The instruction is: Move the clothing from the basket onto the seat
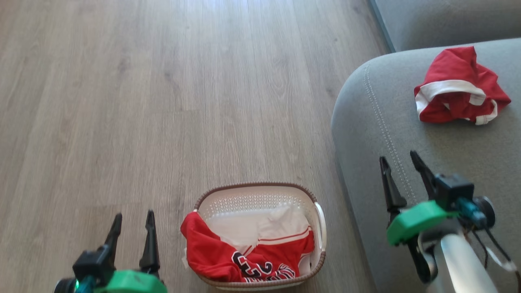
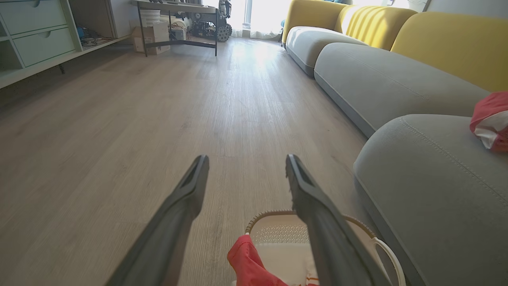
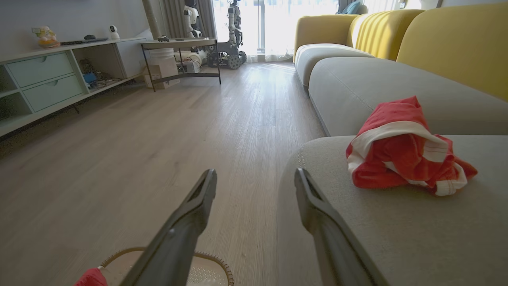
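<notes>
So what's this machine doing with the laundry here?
A robot is moving red sports clothes from a basket onto a sofa. One red garment already lies on the grey sofa; a numbered jersey sits in the white basket on the floor. Its left tool and right tool are both open, holding nothing.

You have two surfaces carrying things here. The pale wood-plank floor (image 1: 163, 101) fills your head view from 9 round to 12 o'clock. On it, at 6 o'clock, stands the white basket (image 1: 252, 201) with its brown rim, just beside the grey seat (image 1: 407, 134). The seat rises from the floor at 3 o'clock, with its rounded, double-stitched edge towards the basket. On its cushion, at 2 o'clock, lies one crumpled red garment (image 1: 456, 87) with white trim, set back from that stitched edge.
</notes>
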### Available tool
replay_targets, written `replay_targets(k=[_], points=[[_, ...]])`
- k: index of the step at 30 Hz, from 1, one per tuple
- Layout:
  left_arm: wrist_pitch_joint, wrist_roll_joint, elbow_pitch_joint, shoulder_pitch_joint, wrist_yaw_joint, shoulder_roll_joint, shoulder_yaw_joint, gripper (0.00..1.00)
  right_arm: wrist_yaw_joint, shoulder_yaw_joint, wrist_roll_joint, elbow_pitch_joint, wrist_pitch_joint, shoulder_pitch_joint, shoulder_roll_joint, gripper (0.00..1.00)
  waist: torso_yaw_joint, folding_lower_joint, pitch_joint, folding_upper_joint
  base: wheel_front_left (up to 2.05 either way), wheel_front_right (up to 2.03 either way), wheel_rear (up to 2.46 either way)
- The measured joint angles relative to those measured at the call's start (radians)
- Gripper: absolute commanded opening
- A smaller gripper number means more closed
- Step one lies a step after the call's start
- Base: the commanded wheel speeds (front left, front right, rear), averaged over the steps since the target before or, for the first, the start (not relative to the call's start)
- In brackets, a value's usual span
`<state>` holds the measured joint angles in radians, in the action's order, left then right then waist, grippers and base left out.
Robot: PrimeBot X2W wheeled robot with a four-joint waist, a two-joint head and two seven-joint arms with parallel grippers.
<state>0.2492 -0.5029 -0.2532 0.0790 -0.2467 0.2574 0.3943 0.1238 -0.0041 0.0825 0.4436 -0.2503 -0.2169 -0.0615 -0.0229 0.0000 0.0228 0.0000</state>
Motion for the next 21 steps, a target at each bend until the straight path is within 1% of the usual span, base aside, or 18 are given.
replay_targets(k=[4,9,11,15,21], points=[[0.0,0.02,0.033,-0.073,-0.009,-0.003,-0.028,1.0,0.0,0.006,0.021,-0.084,0.001,0.089,0.005,1.0,0.002,0.0,-0.024,0.0,0.0,0.0,0.0],[0.0,0.03,0.046,-0.133,-0.007,-0.012,-0.059,1.0,0.0,0.002,0.044,-0.164,0.001,0.17,0.006,1.0,0.004,0.0,-0.045,0.0,0.0,0.0,0.0],[0.0,0.03,0.047,-0.144,0.001,-0.013,-0.067,1.0,0.0,0.004,0.055,-0.183,0.001,0.194,0.006,1.0,0.005,0.0,-0.05,0.0,0.0,0.0,0.0],[0.0,0.041,0.048,-0.159,0.002,-0.023,-0.093,1.0,0.0,0.016,0.06,-0.213,0.01,0.229,0.007,1.0,0.007,0.0,-0.065,0.0,0.0,0.0,0.0],[0.0,0.057,0.052,-0.172,0.014,-0.031,-0.122,1.0,0.0,0.043,0.07,-0.235,0.023,0.255,0.008,1.0,0.012,0.0,-0.077,0.0,0.0,0.0,0.0]])
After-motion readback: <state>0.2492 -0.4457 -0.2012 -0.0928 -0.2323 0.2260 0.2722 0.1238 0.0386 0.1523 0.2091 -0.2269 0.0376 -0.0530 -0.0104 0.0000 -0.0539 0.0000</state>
